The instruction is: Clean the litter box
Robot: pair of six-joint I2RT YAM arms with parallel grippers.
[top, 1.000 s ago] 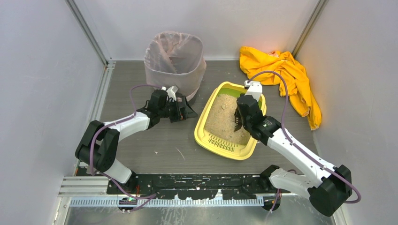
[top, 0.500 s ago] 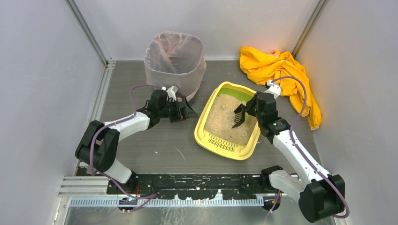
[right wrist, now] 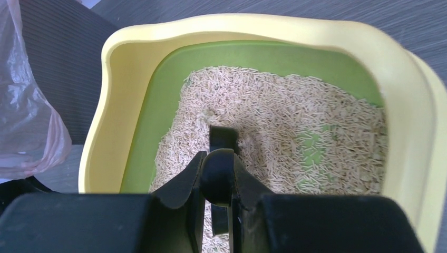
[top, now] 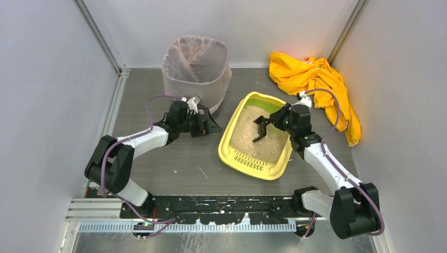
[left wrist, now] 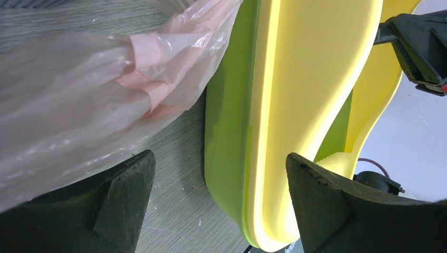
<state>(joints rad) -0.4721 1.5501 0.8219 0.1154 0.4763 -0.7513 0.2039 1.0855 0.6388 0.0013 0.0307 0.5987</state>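
Note:
The litter box (top: 227, 138) is a yellow tray with a green inner rim, holding beige litter (top: 252, 126), and it lies at mid-table. My right gripper (top: 281, 119) hovers over the box's right side, shut on the handle of a black slotted scoop (top: 260, 128) whose head hangs over the litter. In the right wrist view the gripper (right wrist: 219, 159) clamps the scoop's round handle end, with the litter box (right wrist: 117, 100) below. My left gripper (top: 210, 125) stands open beside the box's left rim. In the left wrist view the gripper (left wrist: 221, 203) frames the litter box wall (left wrist: 284, 105) without touching it.
A tall bin lined with a pinkish bag (top: 196, 66) stands at the back left, and the bag (left wrist: 79, 95) lies close to my left fingers. A crumpled yellow cloth (top: 318, 84) lies at the back right. Grey walls enclose the table on three sides.
My right arm has swung right and drawn back, lowering the scoop over the litter and tipping its head to the left. The left arm has not moved.

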